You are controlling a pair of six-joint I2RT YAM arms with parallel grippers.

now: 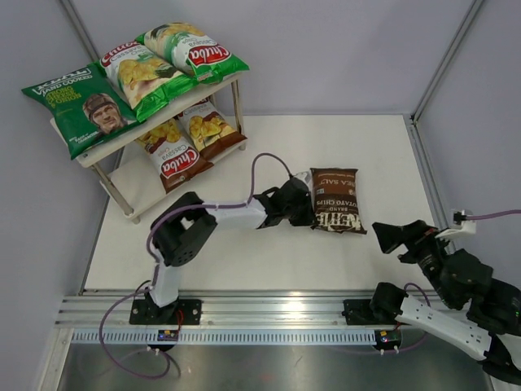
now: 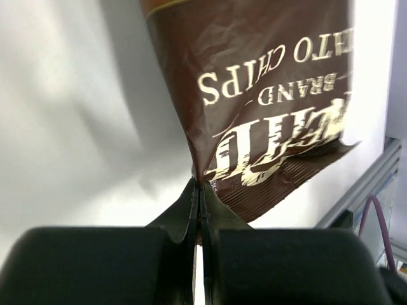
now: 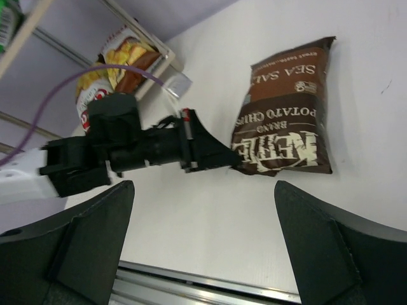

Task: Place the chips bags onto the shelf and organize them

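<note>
White tabletop: one Kettle bag, glossy dark brown, cream lettering, crimped edge. Corner pinched at the tips of the left gripper jaws. Right gripper jaws spread wide, bag ahead, apart.

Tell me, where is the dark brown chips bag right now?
From above, the dark brown bag lies on the table, right of the shelf, near the middle, and the left gripper pinches its corner.
</note>
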